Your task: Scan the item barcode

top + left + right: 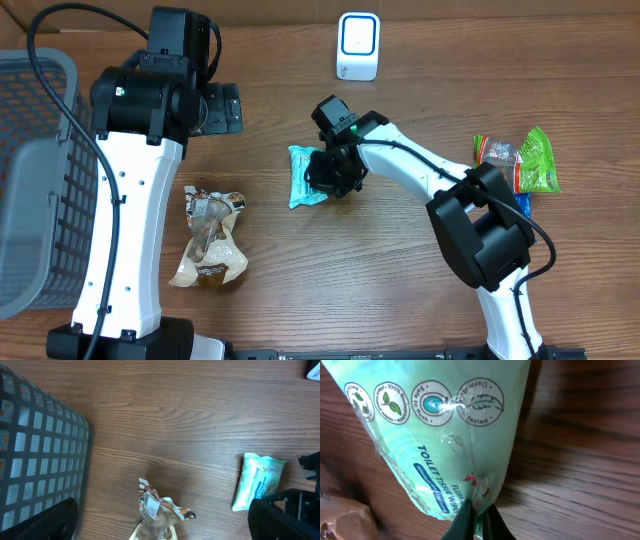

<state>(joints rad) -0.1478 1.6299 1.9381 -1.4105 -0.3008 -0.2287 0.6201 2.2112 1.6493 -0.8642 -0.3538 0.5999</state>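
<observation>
Basket (38,170) of grey mesh fills the left edge of the overhead frame. Next to it stands the left arm, and the left gripper (228,108) is in the upper left part, above the bare wood of the table (420,290). Its jaws are spread wide and they hold nothing. In the left wrist view its two dark fingers (45,522) appear only in the bottom corners, far from each other.

Below this gripper, in the lower left, a crumpled brown snack bag (208,240) lies on the table.

In the centre of the frame lies the wipes pack (303,178), pale green, flat on the wood. The right gripper (332,176) is at its right end. The right wrist view shows the jaws pressed together on the pack's edge, at the bottom of that frame, with the printed words "toilet tissue wipes" just above them. I cannot see any barcode on this side.

The white scanner (357,46) stands at the top, right of centre, well apart from the pack.

At the right edge lie some green and red packets (520,160).
</observation>
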